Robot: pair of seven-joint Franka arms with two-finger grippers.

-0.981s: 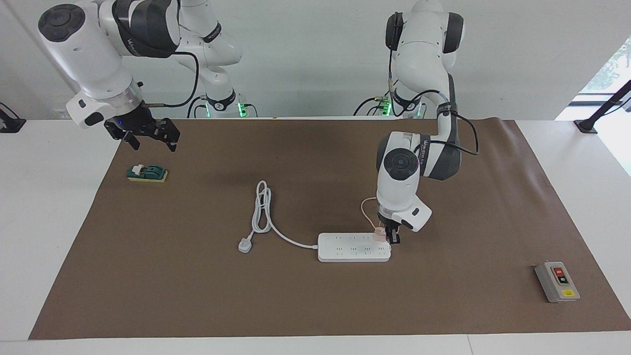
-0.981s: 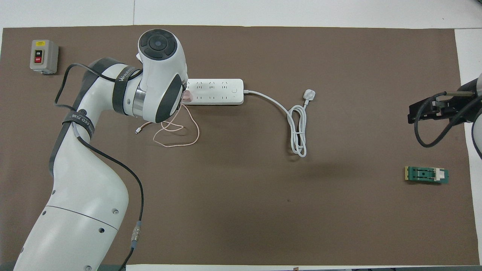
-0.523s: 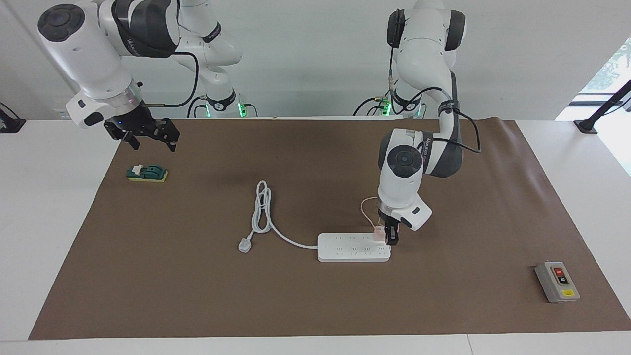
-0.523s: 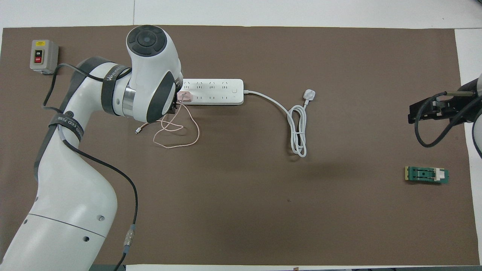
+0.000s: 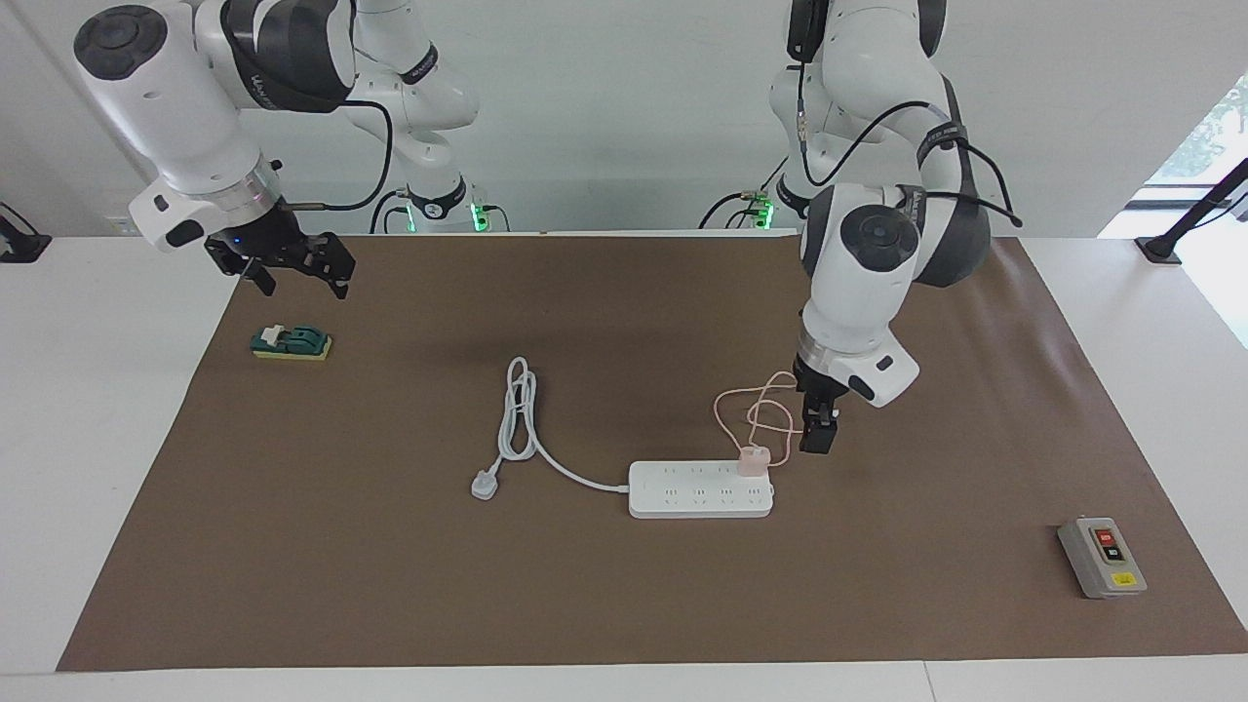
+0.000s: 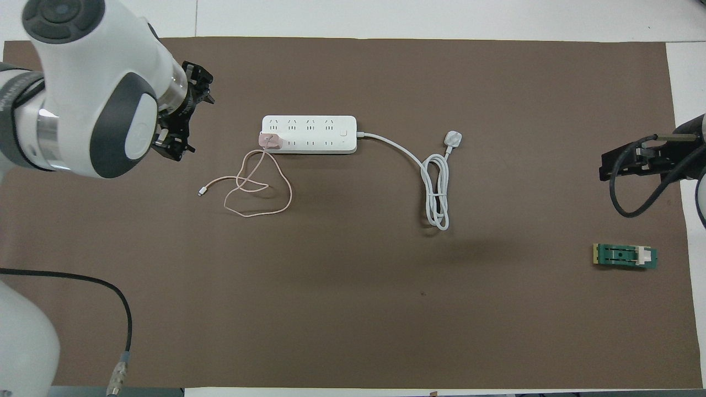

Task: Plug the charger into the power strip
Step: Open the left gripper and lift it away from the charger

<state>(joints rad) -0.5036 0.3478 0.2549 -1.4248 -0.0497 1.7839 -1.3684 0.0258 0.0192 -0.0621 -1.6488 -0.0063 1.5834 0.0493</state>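
Note:
The white power strip (image 5: 700, 490) (image 6: 309, 134) lies flat in the middle of the brown mat. The pale pink charger (image 5: 753, 460) (image 6: 270, 140) stands upright in a socket at the strip's end toward the left arm, in the row nearer the robots. Its thin pink cable (image 5: 751, 409) (image 6: 259, 193) loops loosely on the mat. My left gripper (image 5: 817, 441) (image 6: 185, 118) hangs open and empty above the mat beside that end of the strip, clear of the charger. My right gripper (image 5: 302, 285) (image 6: 604, 167) waits open over the mat's edge at the right arm's end.
The strip's thick white cord coils to a three-pin plug (image 5: 485, 485) (image 6: 453, 138). A grey box with red and black buttons (image 5: 1102, 558) (image 6: 64, 82) sits at the left arm's end. A green block (image 5: 292, 343) (image 6: 625, 256) lies under the right gripper.
My left gripper opened and let go of the charger, then rose and drew away toward the left arm's end. The charger stays standing in the strip. The right arm has not moved.

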